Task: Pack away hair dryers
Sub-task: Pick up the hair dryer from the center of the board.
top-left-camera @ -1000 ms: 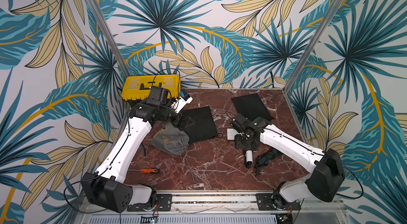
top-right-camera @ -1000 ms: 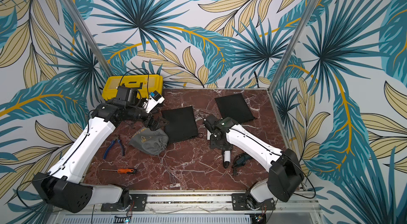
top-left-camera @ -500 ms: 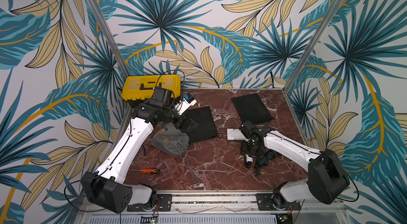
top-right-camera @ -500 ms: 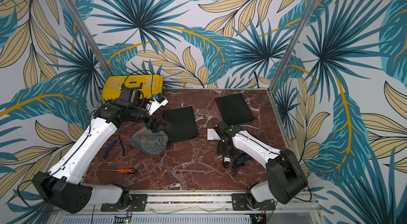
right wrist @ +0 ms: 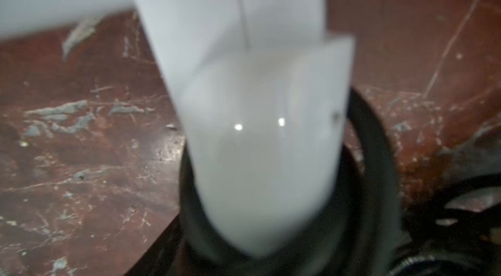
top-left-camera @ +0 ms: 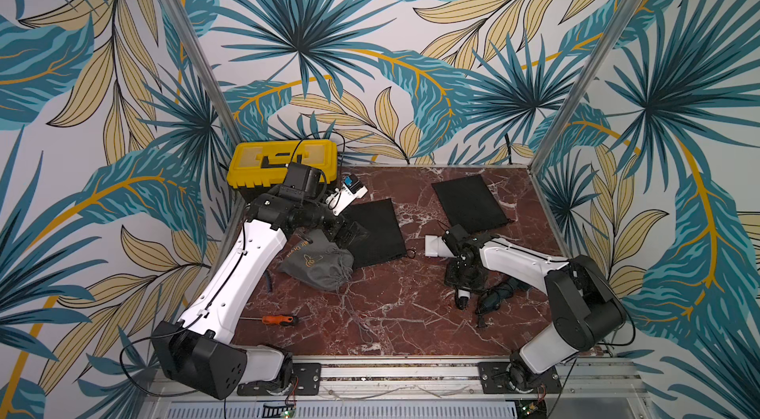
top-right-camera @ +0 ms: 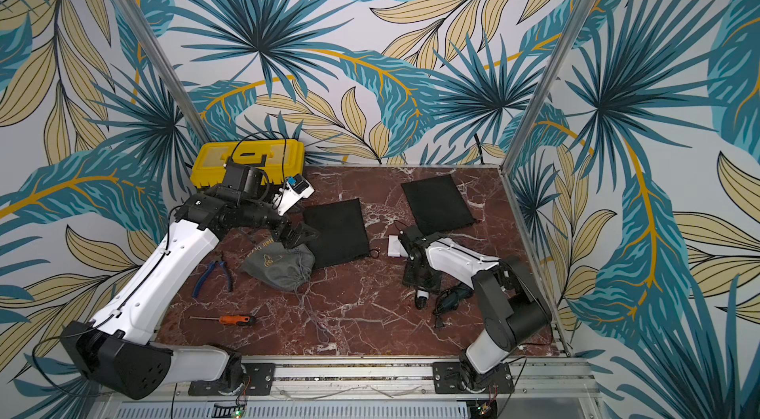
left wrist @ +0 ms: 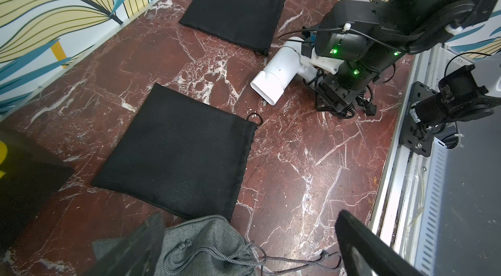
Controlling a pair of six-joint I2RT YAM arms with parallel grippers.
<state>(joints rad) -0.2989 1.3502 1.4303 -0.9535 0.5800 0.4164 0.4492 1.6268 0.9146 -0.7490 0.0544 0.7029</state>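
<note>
Marble table (top-left-camera: 390, 314) holds two black pouches (top-left-camera: 374, 231) (top-left-camera: 469, 203), one white dryer (top-left-camera: 435, 246).

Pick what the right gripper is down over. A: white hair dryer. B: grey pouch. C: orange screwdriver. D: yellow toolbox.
A: the handle of the white hair dryer fills the right wrist view, and in a top view the right gripper stands over it.

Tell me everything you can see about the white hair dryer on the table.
The white hair dryer looks like glossy plastic, T-shaped: a short barrel ending in a flattened open nozzle, with a handle branching off. It lies on its side on the marble table, nozzle toward a flat black pouch, not touching it. The right gripper sits over the handle, hiding most of it; whether it grips cannot be told.
</note>
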